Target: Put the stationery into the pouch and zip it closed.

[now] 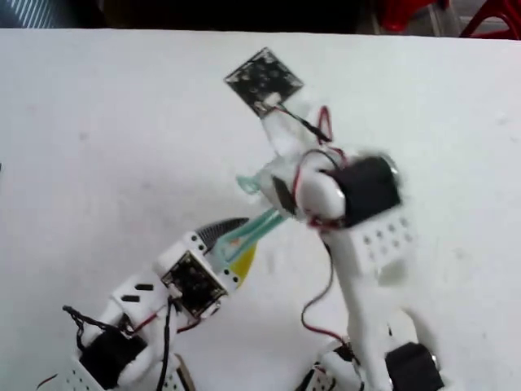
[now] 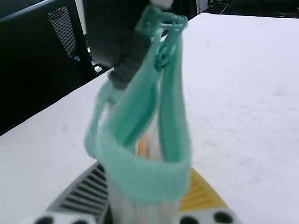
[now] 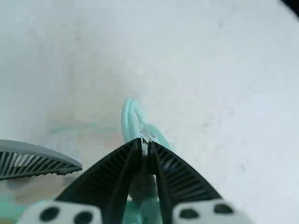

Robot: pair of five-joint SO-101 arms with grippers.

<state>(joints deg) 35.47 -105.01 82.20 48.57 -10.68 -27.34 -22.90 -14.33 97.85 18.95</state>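
Mint-green pouch (image 2: 140,154), white table (image 1: 98,122), black ribbed right gripper (image 3: 145,144), grey-and-yellow ribbed left gripper (image 2: 142,193).

High view overhead; wrist views close, sharing pouch (image 2: 145,179) (teal-edged).

Translucent teal-trimmed pouch (image 1: 254,230), apparently taut and aloft

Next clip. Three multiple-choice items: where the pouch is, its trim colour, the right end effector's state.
1. Where is the pouch?
A. flat at the table's far edge
B. held between the two end effectors
C. on the floor
2. Its trim is:
A. red
B. black
C. teal
3. The right end effector is:
A. shut on the pouch's teal loop
B. wide open
C. holding a pen
Answers: B, the left end effector grips one end, the right the other; C, teal edging in the left wrist view; A, its black jaws meet on the loop.
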